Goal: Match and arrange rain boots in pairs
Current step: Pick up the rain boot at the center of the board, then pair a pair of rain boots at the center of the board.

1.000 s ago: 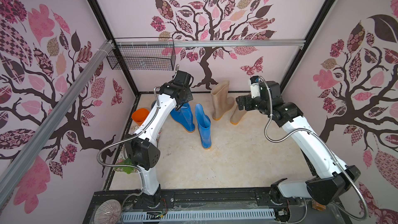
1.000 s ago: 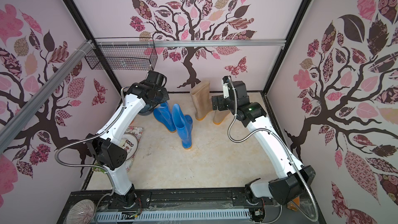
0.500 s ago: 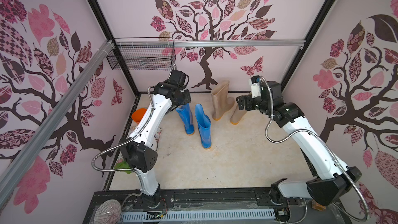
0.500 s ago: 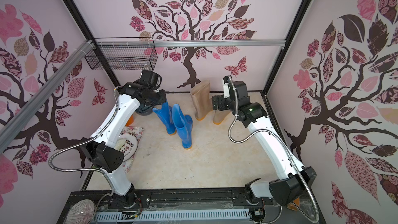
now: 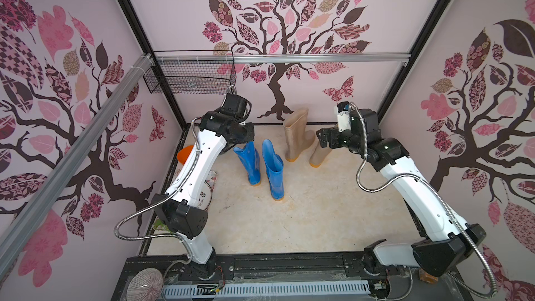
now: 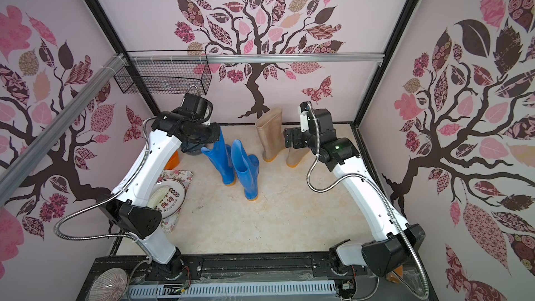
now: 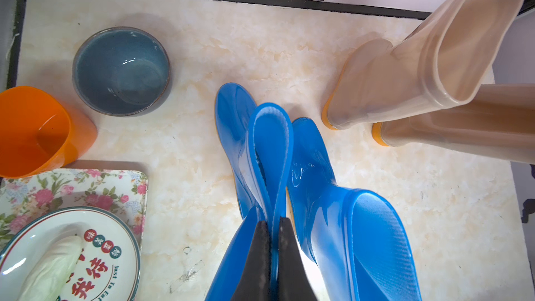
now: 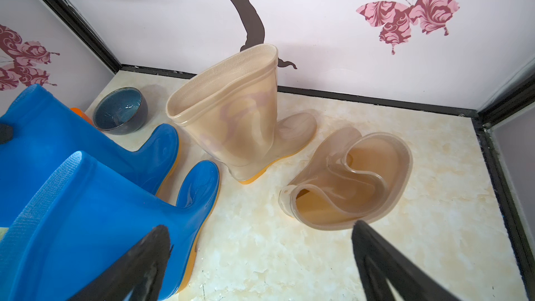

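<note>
Left gripper (image 7: 273,224): my fingers are pressed together, clamped on the flattened cuff of the left blue boot (image 7: 269,146). Only the left wrist view shows that pinch; in both top views my wrist covers it, but they show this boot tilted, just beside the second blue boot (image 5: 273,172), left of centre. Right gripper (image 8: 260,227): my fingers are wide apart and hold nothing, close by the right beige boot (image 8: 347,180), whose cuff is folded inward (right wrist view only), while the other beige boot (image 8: 231,123) stands upright near the far wall.
</note>
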{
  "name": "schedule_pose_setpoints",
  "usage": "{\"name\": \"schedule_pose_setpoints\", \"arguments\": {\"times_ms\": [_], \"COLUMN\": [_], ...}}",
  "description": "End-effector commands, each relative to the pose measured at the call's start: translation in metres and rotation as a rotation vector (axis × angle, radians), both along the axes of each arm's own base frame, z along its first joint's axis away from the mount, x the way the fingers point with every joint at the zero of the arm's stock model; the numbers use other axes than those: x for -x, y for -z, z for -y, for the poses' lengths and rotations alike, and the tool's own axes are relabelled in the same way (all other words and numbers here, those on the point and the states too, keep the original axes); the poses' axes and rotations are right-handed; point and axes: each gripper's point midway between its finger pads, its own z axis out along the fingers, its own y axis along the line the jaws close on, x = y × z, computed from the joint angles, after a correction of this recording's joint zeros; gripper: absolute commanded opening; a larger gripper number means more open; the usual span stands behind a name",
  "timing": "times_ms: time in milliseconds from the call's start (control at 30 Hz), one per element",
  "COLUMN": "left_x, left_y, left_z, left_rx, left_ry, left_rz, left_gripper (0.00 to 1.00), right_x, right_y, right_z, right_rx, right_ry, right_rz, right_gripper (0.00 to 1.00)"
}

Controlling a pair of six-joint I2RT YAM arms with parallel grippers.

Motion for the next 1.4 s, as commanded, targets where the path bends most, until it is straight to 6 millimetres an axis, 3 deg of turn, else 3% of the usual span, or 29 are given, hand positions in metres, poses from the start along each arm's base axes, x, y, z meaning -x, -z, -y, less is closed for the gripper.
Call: {"name": "schedule_pose_setpoints", "arguments": {"times_ms": [0,300,500,767,1067,1200,1367], "left_x": [0.006,0.018,0.021,0.030,0.029,0.028,0.014], "left_y": [-0.040,-0.040,-0.058,-0.126,-0.186,-0.215,-0.214], "left_z": [-0.003,-0.009,-0.011,-0.009,0.032,0.019,0.003], "left_rx": [0.002,-0.043,-0.047,0.025,0.275,0.239,0.103], "left_ry": [0.006,-0.003,-0.013,-0.011,0.108,0.070,0.020], "left_rz": [0.138,0.155,0.201,0.357,0.483,0.584,0.621], "left_gripper": [0.00,0.00,0.00,0.00,0.00,0.00,0.00], "right_x": [0.004,0.002,0.001,0.003,0.002,0.003,0.003], "right_y": [-0.014,-0.010,-0.006,-0.001,-0.003,0.001,0.003], "right_z": [0.003,-0.003,-0.005,-0.008,-0.013,-0.017,-0.020], "right_rx": [-0.027,-0.037,-0.036,-0.048,-0.077,-0.091,-0.093], "right_ry": [0.002,-0.018,-0.026,-0.039,-0.055,-0.067,-0.083], "right_rz": [0.035,0.017,0.002,-0.019,-0.022,-0.038,-0.048], "right_gripper": [1.00,1.00,1.00,1.00,1.00,1.00,1.00]}}
